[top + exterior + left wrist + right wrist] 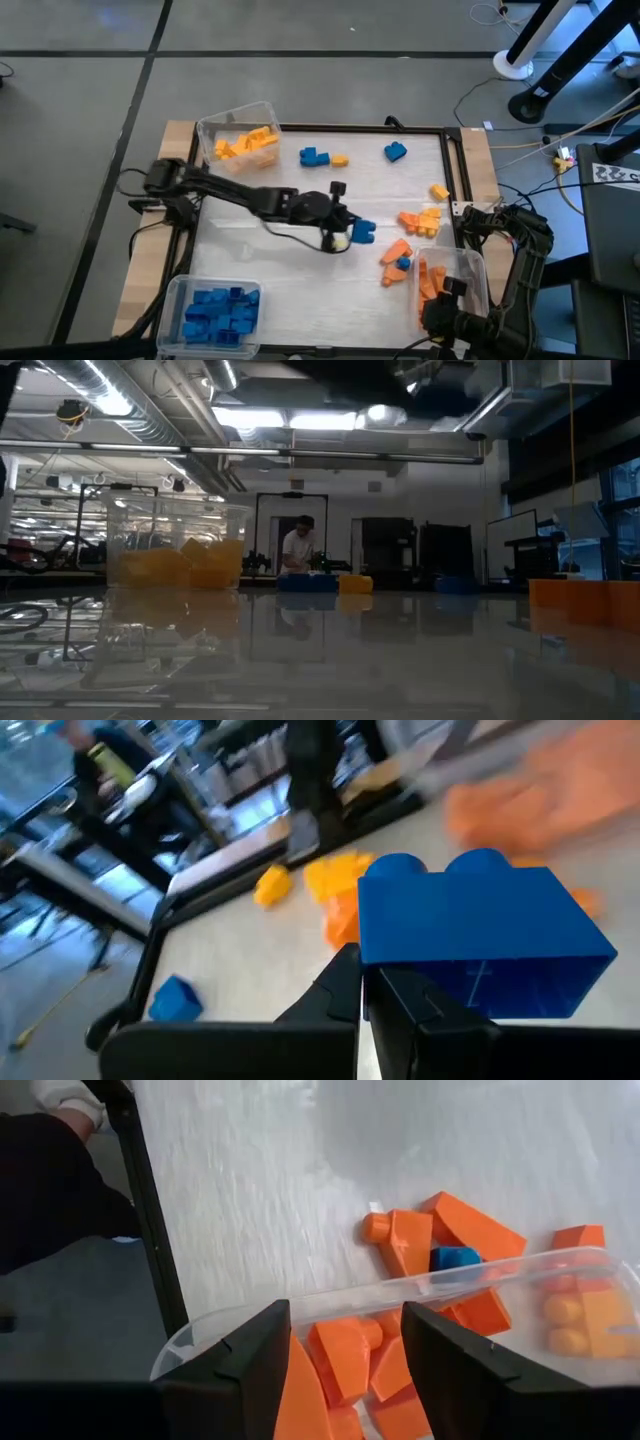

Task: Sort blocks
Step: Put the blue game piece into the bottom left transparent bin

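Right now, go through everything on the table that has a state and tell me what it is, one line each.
left hand: shut on a blue block at mid-table
right hand: open, over the bin of orange blocks, holding nothing
bin of blue blocks: upright, partly filled
bin of yellow blocks: upright, partly filled
loose blocks: unsorted on the table

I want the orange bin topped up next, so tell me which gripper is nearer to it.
Right. The right gripper hangs over the orange bin at the table's right edge, fingers open. The left gripper is mid-table, shut on a blue block.
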Tool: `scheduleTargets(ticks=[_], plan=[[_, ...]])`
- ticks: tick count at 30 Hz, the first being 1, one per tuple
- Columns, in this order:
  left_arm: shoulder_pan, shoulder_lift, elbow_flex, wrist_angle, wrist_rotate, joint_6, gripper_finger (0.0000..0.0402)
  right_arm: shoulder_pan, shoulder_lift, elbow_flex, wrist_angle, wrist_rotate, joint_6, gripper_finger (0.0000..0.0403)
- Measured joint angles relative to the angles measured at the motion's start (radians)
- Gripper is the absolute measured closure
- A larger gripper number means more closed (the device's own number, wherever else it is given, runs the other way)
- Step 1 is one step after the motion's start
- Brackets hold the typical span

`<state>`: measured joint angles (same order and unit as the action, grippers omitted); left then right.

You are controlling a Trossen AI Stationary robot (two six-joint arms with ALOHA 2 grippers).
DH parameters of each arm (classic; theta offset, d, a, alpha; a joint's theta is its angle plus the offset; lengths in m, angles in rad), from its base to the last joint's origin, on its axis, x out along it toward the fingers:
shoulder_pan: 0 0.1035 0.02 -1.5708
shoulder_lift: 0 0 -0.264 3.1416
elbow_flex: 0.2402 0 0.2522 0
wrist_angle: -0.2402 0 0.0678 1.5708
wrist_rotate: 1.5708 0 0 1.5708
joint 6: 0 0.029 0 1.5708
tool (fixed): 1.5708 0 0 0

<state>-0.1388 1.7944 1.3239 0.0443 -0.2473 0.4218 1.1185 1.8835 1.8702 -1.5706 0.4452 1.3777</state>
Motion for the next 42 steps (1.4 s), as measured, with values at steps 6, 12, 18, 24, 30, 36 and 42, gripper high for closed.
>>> scheduleTargets(ticks=[6,12,18,24,30,36,42], plan=[[-0.112,-0.253,0.000,-0.326,0.027,-0.069,0.0401,0.000,0.000,0.000,-0.001,0.019,0.000,0.0207],[-0.272,-0.462,0.000,-0.658,0.087,-0.304,0.0401,0.000,0.000,0.000,0.000,0.019,-0.027,0.0207],[-0.456,-0.572,0.001,-0.879,0.144,-0.588,0.0398,-0.002,0.000,0.000,0.000,0.045,-0.055,0.0207],[-0.620,-0.590,0.001,-0.985,0.244,-0.865,0.0399,-0.023,0.000,0.000,0.002,0.086,-0.056,0.0207],[-0.723,-0.586,-0.048,-1.036,0.256,-1.055,0.0386,-0.075,0.000,0.000,0.007,0.079,-0.056,0.0207],[-0.739,-0.585,-0.134,-1.058,0.256,-1.179,0.0365,-0.147,0.000,0.000,0.008,0.050,-0.056,0.0207],[-0.738,-0.584,-0.165,-1.054,0.255,-1.145,0.0316,-0.223,0.000,0.000,0.009,0.059,-0.183,0.0207]])
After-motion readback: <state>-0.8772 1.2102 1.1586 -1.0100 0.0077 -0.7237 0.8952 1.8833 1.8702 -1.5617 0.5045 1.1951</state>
